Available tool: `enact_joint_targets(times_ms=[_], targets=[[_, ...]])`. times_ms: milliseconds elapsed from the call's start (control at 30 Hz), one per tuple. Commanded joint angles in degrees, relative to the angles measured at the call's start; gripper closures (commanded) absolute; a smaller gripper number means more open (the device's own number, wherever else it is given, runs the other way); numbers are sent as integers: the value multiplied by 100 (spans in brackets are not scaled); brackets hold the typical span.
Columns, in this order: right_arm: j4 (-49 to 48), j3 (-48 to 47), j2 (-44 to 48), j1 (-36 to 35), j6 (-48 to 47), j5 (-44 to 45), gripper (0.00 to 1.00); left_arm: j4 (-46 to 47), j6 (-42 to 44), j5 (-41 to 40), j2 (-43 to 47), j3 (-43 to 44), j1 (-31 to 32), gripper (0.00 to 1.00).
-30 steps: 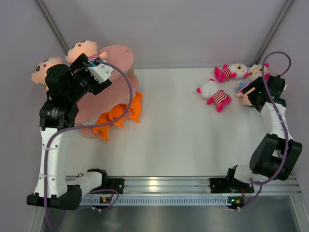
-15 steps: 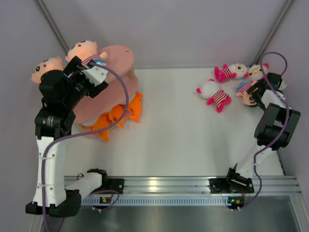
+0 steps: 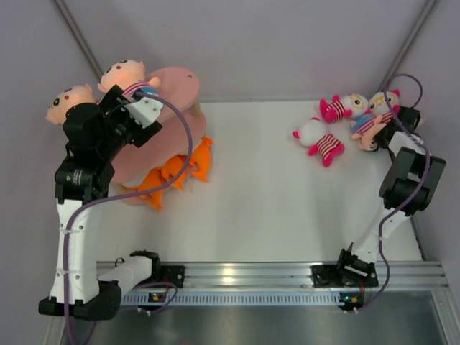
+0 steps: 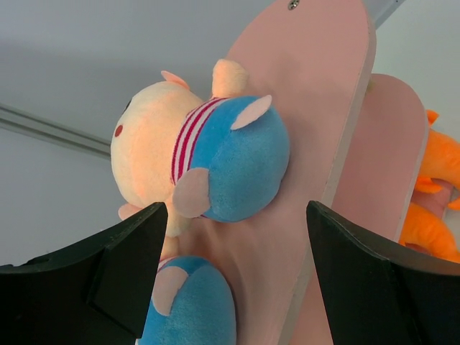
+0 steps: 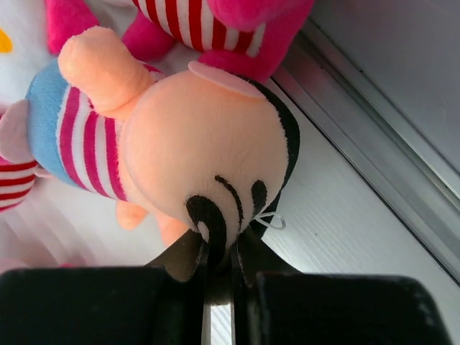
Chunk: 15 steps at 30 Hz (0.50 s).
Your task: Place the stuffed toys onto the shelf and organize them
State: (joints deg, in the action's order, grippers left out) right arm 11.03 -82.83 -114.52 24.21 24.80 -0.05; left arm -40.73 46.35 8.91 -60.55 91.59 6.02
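Observation:
Two boy stuffed toys (image 3: 123, 74) (image 3: 70, 100) sit on the top board of the pink shelf (image 3: 176, 85). My left gripper (image 3: 136, 108) hovers open just in front of them. In the left wrist view one boy's blue pants and striped shirt (image 4: 215, 151) lie on the shelf board (image 4: 316, 86) between my spread fingers (image 4: 93, 287). At the far right, my right gripper (image 3: 382, 136) is shut on the head of a third boy toy (image 3: 365, 128). The right wrist view shows its peach head (image 5: 208, 151) pinched in the gripper (image 5: 219, 248). White striped toys (image 3: 348, 106) (image 3: 320, 140) (image 3: 384, 100) lie beside it.
Orange plush animals (image 3: 180, 169) lie at the foot of the shelf, also in the left wrist view (image 4: 435, 208). A metal frame rail (image 5: 374, 144) and the wall run close behind the right gripper. A pink-limbed striped toy (image 5: 215, 21) touches the held boy.
My right gripper has closed on the boy toy's head and shifted it slightly toward the back corner. The left arm has pulled back a little from the shelf, still open.

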Motion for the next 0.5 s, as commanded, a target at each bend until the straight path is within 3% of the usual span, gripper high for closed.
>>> enact_joint_targets(times_ms=[0, 233, 333, 433, 467], targets=[[-365, 214, 886, 102, -98, 118, 100, 100, -274, 14, -18, 104, -31, 17], [347, 434, 3012, -152, -396, 717, 100, 109, -969, 770, -44, 656, -22, 19], [680, 329, 3734, -635, -852, 674, 100, 109, -1434, 1112, -88, 895, -22, 20], [1197, 40, 4121, -1311, -1266, -193, 100, 109, -1629, 1613, 43, 844, -22, 20], [1426, -83, 4122, -1661, -1423, -893, 100, 109, -1533, 1736, 122, 730, -22, 20]])
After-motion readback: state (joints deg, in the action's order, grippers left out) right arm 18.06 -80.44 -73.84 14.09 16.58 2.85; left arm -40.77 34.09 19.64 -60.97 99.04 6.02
